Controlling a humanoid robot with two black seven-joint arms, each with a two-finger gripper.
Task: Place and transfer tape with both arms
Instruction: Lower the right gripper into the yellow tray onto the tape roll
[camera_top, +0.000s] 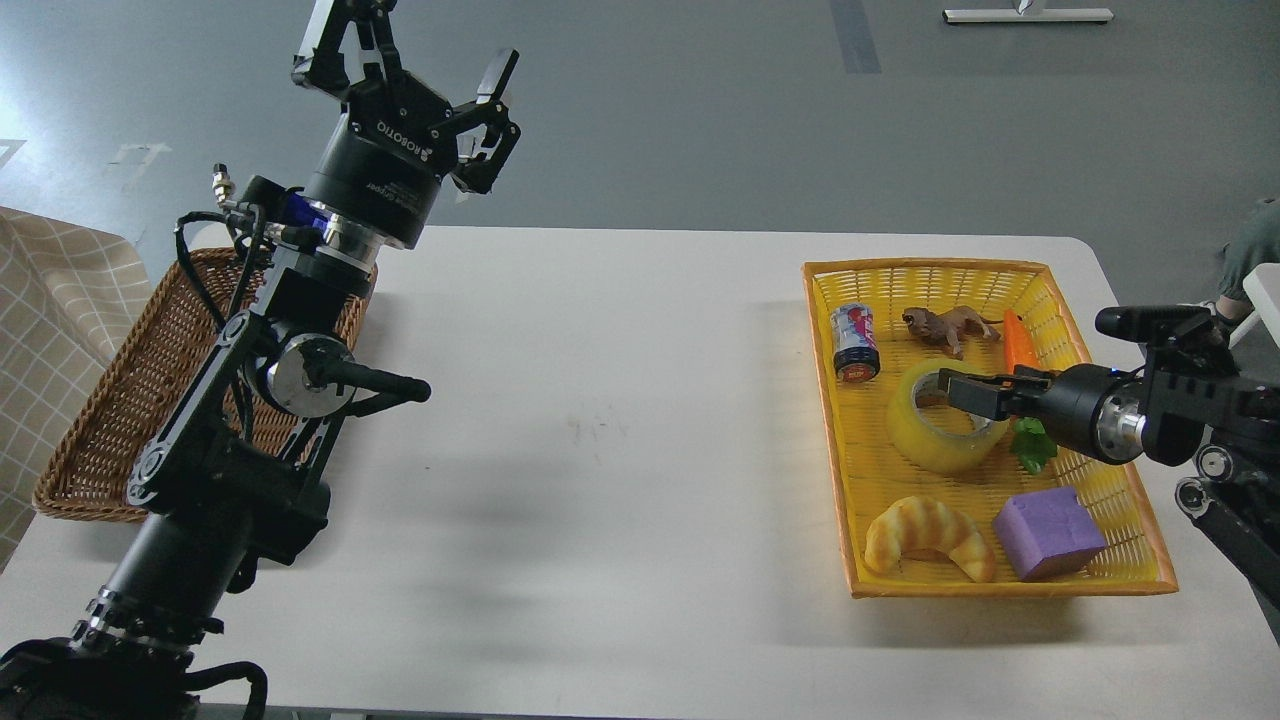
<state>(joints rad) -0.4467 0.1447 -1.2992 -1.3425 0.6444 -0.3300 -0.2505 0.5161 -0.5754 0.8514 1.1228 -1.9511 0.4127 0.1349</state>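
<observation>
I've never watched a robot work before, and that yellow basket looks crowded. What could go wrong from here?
1. The right tool reaches into the tape, seemingly around its rim. If that hold is shallow, the roll might slip on lifting.
2. The can, toy animal, carrot and green piece crowd the roll, so lifting may knock them.
3. The left tool is raised far over by the wicker basket, so a mid-air handover may misalign.
</observation>
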